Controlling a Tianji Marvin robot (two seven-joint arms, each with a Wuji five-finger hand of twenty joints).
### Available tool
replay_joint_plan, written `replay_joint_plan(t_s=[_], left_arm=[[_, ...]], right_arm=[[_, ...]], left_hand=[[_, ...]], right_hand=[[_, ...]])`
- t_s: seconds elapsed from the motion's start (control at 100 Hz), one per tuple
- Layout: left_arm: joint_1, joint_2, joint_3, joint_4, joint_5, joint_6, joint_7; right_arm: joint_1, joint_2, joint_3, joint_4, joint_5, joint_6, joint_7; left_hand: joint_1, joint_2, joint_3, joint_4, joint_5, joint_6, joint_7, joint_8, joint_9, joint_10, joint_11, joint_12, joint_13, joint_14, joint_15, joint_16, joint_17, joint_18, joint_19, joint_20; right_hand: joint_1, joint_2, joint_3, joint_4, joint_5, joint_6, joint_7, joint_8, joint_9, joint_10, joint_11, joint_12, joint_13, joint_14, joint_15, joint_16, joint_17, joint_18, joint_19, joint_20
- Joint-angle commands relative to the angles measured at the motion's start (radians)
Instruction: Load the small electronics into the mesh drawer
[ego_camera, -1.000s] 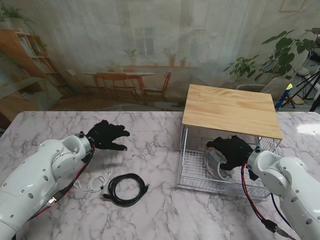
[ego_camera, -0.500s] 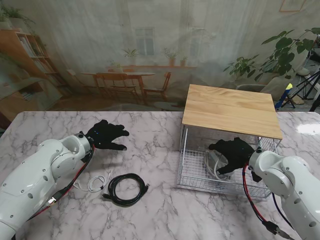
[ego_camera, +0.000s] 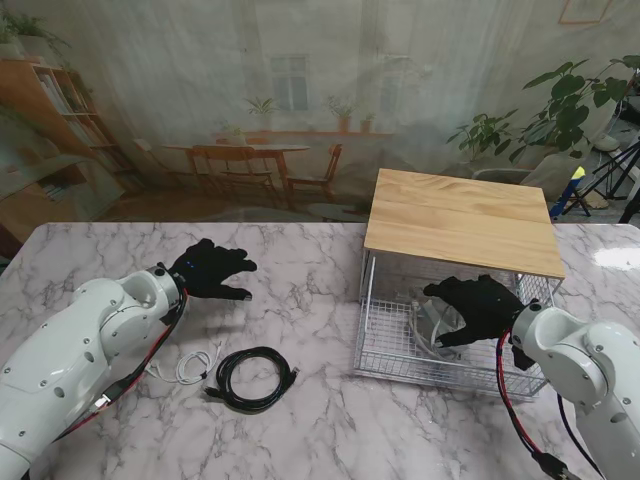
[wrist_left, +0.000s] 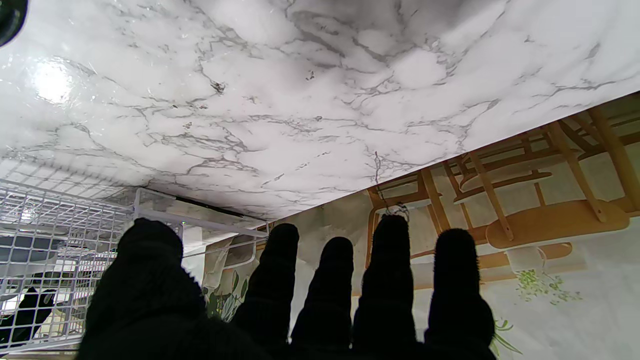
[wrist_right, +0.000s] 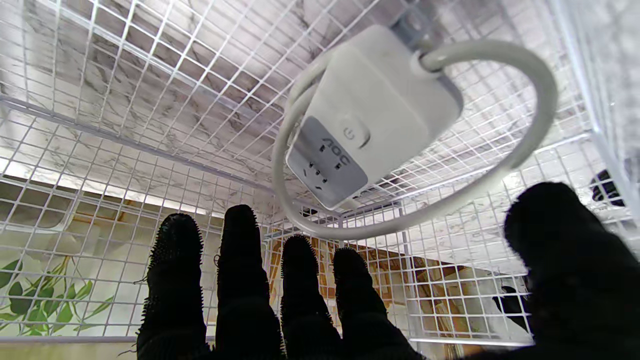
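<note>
The white wire mesh drawer (ego_camera: 385, 345) sits pulled out under a wooden-topped frame (ego_camera: 462, 218) on the marble table (ego_camera: 320, 420). Inside it lies a white power strip (wrist_right: 372, 115) with its thick white cord (wrist_right: 530, 120) looped around it; its grey face reads "AOC" beside a power button. The right hand (ego_camera: 478, 308) hovers over it, fingers spread, holding nothing. The left hand (ego_camera: 212, 270) hangs open too. Nearer to me, a coiled black cable (ego_camera: 250, 378) and a smaller white cable (ego_camera: 187, 366) lie on the table.
</note>
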Motion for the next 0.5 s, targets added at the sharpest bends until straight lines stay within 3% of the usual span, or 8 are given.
replay_joint_plan(t_s=[0.0,0.29,0.49], left_arm=[[-0.004,0.0,0.003,0.005,0.001,-0.003,-0.011],[-0.006,0.0,0.007,0.007,-0.001,-0.007,-0.009],[0.012,-0.004,0.007,-0.004,-0.018,-0.018,0.006]], right_arm=[[-0.016,-0.003,0.006,-0.018,-0.009,0.003,0.001],[-0.077,-0.008,0.061,-0.115,0.038,-0.015,0.016],[-0.158,-0.021,0.102,-0.202,0.07,-0.007,-0.027]], left_hand=[[0.003,0.043,0.002,0.018,-0.016,0.018,-0.012,-0.001,-0.014,-0.01,0.013,0.013,-0.004,-0.01,0.006,0.008,-0.018,-0.006,0.007,0.005],[0.007,0.041,0.003,0.018,-0.015,0.019,-0.011,0.0,-0.006,-0.01,0.016,0.014,-0.004,-0.008,0.006,0.007,-0.016,-0.005,0.008,0.005],[0.011,0.038,0.003,0.018,-0.007,0.022,-0.008,0.001,0.051,-0.015,0.065,0.056,-0.005,-0.011,0.006,0.007,-0.015,-0.008,0.011,0.006]], right_hand=[[0.01,0.03,-0.019,-0.017,0.022,-0.002,-0.025,0.007,-0.002,0.0,-0.02,-0.011,-0.008,0.021,-0.067,-0.009,-0.002,0.019,-0.006,0.007],[0.028,0.044,-0.048,-0.013,0.055,-0.007,-0.012,0.002,0.015,0.0,-0.032,-0.015,-0.001,0.032,-0.064,-0.006,0.004,0.02,0.0,0.007],[0.042,0.053,-0.071,-0.011,0.079,-0.028,0.002,-0.009,0.04,-0.003,-0.052,-0.021,-0.006,0.084,-0.064,0.001,0.005,0.028,-0.004,0.001]])
